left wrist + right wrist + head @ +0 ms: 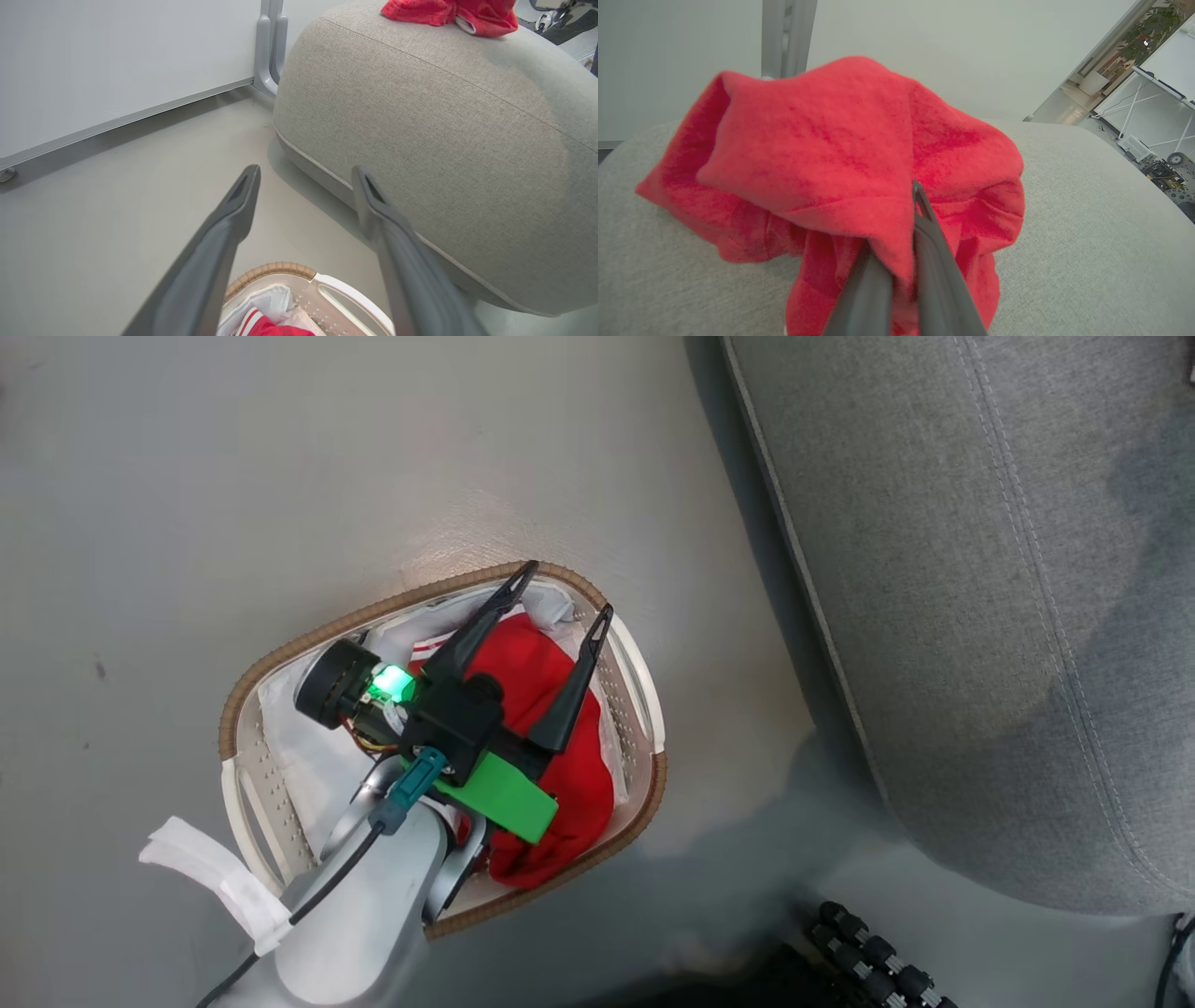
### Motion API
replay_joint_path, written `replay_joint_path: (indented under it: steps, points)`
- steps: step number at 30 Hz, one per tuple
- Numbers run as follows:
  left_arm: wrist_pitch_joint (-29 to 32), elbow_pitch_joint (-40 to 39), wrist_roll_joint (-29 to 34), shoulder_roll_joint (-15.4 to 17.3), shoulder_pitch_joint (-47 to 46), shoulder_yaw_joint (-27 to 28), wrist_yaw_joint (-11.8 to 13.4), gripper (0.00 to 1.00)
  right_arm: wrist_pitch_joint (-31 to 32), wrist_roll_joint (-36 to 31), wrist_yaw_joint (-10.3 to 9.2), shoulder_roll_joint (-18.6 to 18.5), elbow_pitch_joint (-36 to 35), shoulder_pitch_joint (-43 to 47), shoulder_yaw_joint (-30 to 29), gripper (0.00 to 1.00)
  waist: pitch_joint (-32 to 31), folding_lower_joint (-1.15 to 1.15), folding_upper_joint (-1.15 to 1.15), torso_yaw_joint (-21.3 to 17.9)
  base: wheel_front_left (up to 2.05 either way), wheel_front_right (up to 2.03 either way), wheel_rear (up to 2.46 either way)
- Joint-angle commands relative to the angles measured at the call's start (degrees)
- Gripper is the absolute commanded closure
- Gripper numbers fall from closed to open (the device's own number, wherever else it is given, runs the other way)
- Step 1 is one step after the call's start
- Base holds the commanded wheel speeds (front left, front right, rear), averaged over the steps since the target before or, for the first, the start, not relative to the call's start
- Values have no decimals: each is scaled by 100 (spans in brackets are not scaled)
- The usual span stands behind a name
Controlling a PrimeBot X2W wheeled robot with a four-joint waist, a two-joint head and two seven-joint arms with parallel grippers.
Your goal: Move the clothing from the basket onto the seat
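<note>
Clothing [537, 663] fills the basket [280, 658] on the floor [280, 476] just beside the seat [980, 616] edge; left claw [569, 586] hangs wide open above it. Right claw [901, 224] pinches another red garment [822, 149] lying on the seat.

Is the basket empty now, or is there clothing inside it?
Not empty. A red garment lies inside the basket, on its white liner, below the open left gripper.

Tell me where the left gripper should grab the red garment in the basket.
Grip the bunched middle of the red garment, coming straight down with the open left gripper. It lies heaped in the basket, whose walls block a sideways approach. A pinch in the middle likely avoids the white liner around it.
</note>
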Motion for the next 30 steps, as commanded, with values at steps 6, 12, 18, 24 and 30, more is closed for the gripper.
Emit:
replay_joint_path:
  steps: [6,12,18,24,30]
  points:
    - [2,72,-41,5,34,85,23,0,-10,-119,-8,248,-416,599,13,0,-297,-1,0,-72,0,0,0]
    - [3,129,-119,-112,188,232,11,0,-11,-125,-8,399,-807,1088,132,0,-765,-1,0,33,0,0,0]
    - [3,197,-200,-264,411,525,-7,0,-11,-189,-8,520,-1040,1423,285,0,-1457,-1,0,302,0,0,0]
    - [3,237,-275,-404,716,953,-3,0,-11,-171,-8,665,-1146,1577,658,0,-2139,-1,0,680,0,0,0]
    - [3,264,-359,-499,1121,1636,68,0,-10,35,-8,1012,-1162,1703,941,0,-2688,-1,0,1015,0,0,0]
